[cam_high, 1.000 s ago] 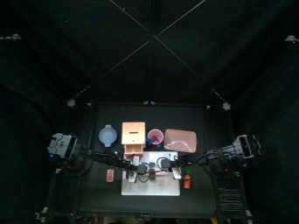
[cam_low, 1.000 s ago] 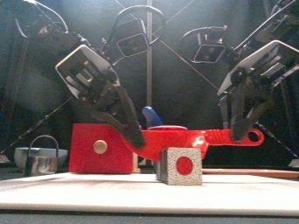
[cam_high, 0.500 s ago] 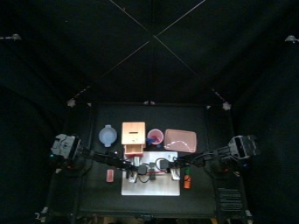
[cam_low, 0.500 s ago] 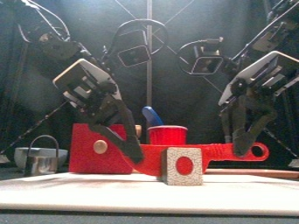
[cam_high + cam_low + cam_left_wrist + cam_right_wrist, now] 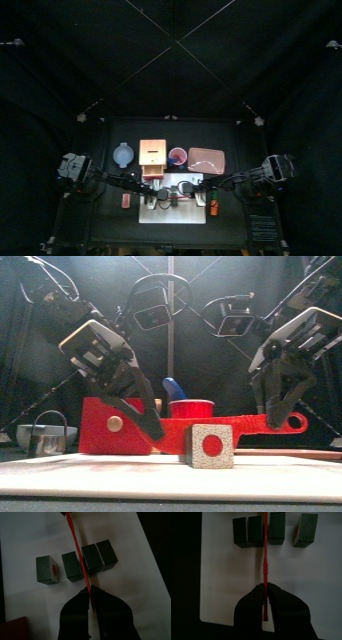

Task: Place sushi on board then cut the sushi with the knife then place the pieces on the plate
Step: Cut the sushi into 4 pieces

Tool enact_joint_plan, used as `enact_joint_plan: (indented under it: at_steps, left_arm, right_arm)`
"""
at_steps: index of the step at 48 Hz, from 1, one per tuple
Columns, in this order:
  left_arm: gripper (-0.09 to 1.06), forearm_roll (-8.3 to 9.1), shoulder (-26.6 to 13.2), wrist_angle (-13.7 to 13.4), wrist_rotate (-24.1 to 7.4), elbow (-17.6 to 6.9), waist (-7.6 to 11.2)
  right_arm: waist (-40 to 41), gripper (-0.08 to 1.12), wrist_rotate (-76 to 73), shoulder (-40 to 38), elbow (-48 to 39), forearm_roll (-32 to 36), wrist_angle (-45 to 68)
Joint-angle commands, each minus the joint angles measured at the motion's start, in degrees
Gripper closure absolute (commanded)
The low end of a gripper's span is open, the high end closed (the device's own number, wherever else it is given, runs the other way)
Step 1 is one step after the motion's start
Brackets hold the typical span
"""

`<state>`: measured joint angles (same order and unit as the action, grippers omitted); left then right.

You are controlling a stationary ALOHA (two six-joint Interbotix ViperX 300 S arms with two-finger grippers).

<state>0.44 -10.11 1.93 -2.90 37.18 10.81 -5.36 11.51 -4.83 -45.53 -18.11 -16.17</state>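
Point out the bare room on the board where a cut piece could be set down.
Clearest: the white board's front strip, ahead of the lone sushi block. Its left and right flanks are bare too, but the left pincer and right pincer hang over them, both shut on the red knife crossing the crowded row of blocks.

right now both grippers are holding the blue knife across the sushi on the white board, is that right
No, the knife that the left gripper and right gripper hold is red, not blue; the front view shows it. It is across the sushi on the white board.
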Motion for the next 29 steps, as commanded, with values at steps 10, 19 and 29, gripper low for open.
enact_joint_plan:
  at_steps: [10,19,29]
  left_arm:
    - [0.56,0.26,1.14,0.44,-0.35,-0.97,0.18]
    - [0.56,0.53,4.13,0.44,-0.35,-0.79,-0.35]
    - [0.56,1.67,7.47,0.44,-0.35,-0.79,-0.53]
  right_arm:
    - [0.26,0.61,0.26,-0.26,1.76,0.18,-0.09]
    - [0.53,0.61,0.18,-3.16,2.46,1.49,-2.11]
    - [0.53,0.61,0.18,-7.03,2.90,2.02,-4.31]
